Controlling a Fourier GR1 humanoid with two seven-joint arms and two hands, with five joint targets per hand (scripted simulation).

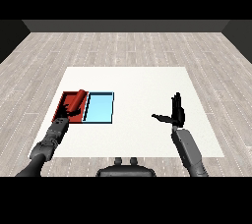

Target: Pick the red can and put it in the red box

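Note:
The red can (77, 99) lies tilted over the red tray (65, 101) at the table's left side. My left hand (69, 111) is at the can's near end, fingers curled round it, and hides the tray's front part. Whether the can rests on the tray floor or hangs just above it cannot be told. My right hand (175, 112) stands well to the right over the white table (138, 80), fingers straight and upward, thumb spread to the left, holding nothing.
A light blue tray (100, 107) lies right beside the red tray, touching its right edge. The table's near edge runs beneath both forearms.

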